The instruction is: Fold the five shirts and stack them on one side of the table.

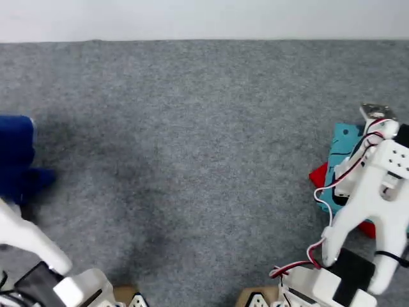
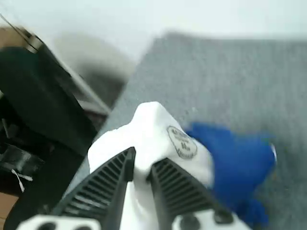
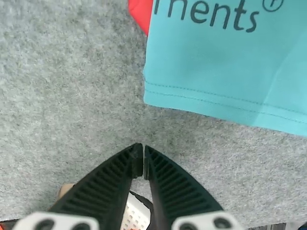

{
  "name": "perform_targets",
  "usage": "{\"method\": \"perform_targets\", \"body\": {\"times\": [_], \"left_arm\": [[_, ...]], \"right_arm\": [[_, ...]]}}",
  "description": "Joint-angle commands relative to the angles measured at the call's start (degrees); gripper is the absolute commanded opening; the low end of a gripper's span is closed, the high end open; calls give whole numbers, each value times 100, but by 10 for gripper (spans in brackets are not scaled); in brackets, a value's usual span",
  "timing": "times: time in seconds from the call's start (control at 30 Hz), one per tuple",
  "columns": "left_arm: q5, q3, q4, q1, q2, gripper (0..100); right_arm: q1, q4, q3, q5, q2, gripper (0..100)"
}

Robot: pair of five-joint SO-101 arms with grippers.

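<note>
— What is hard to see here?

— The blue shirt (image 1: 16, 157) is cut off at the left edge of the table (image 1: 192, 128) in the high view. At the right edge, the right arm (image 1: 377, 185) covers a lot of the teal shirt (image 1: 343, 137). The red shirt (image 1: 317, 174) lies under the teal one, and just two bits of it peek out.

— And the pincers?

— The left pincer (image 2: 141, 165) is pinched on a white shirt (image 2: 153, 129). The cloth bulges up between its two black fingers. The blue shirt sits just behind the white one. That view is blurry, and there is a dark shape (image 2: 38, 96) past the table edge that I cannot make out.

— The other one?

— The right pincer (image 3: 143, 153) has its tips together with nothing between them. It hangs over bare table, near the hem of the teal shirt.

— What is the table like?

— Gray and fuzzy, like carpet. A plain white wall (image 1: 192, 19) runs along its far side.
</note>
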Motion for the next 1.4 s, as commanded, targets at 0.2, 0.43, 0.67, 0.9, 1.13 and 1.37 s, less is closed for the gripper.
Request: {"method": "perform_targets", "body": {"times": [0.2,0.43,0.67,0.9,1.13,1.37], "left_arm": [[-624,980,220,-791,-255,100],[-659,1297,-70,-1020,-255,118],[-862,1719,-35,-782,-299,81],[-62,171,-70,176,-633,5],[791,-1877,-809,1741,-659,5],[809,-2527,-1732,3930,-642,5]], "right_arm": [[-84,242,-26,-70,-303,9],[-189,242,-26,-70,-277,9],[-567,242,-26,-70,-286,9],[-620,242,-26,-79,-295,9],[-611,242,-18,-79,-295,9],[-611,242,703,-70,-303,9]]}}
